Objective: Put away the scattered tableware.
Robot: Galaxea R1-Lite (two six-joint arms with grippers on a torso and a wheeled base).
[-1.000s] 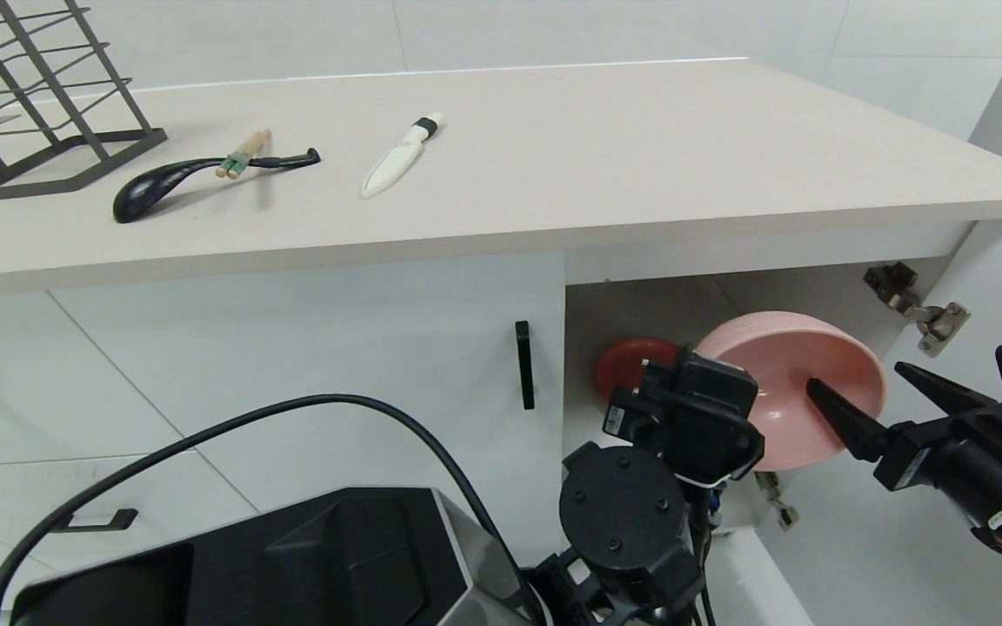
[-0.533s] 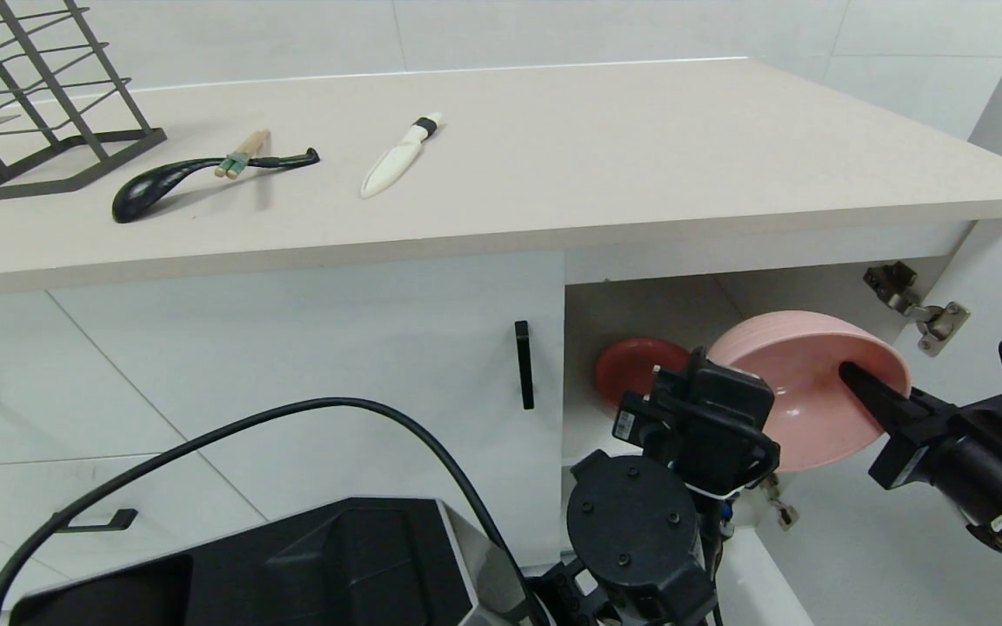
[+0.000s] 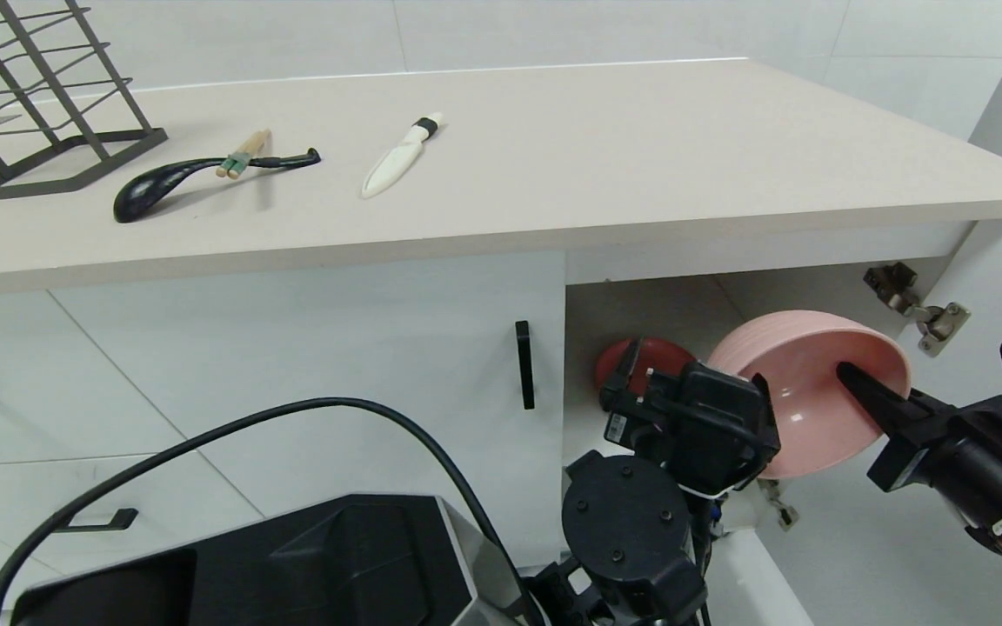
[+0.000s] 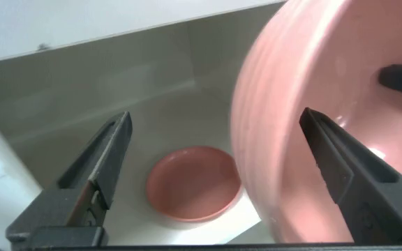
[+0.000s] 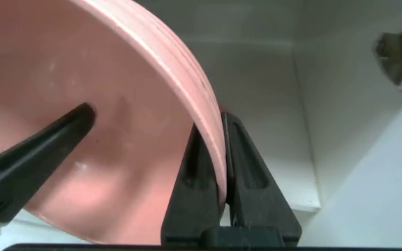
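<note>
Head view: pink bowl [image 3: 801, 391] is held tilted at the open cupboard [image 3: 640, 304], its rim clamped by the right pincer [image 3: 853, 376]. Spoon [image 3: 157, 181], chopsticks [image 3: 243, 154] and knife [image 3: 401, 156] lie unstowed, the chopsticks across the spoon's handle, only the knife apart.
Left wrist view: left pincer [image 4: 215, 118] is spread wide and empty; red plate [image 4: 190, 183] is shelved beyond it.
Right wrist view: bowl is judged not yet set down.

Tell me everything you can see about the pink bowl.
The pink bowl is round and deep, ceramic-looking, smooth inside, with fine ridges ringing its outer wall. It hangs tipped on edge, mouth toward the robot, in the open cabinet doorway. The right tool is shut on its rim, one finger inside, one outside. The open left tool sits close beside it; contact unclear.
</note>
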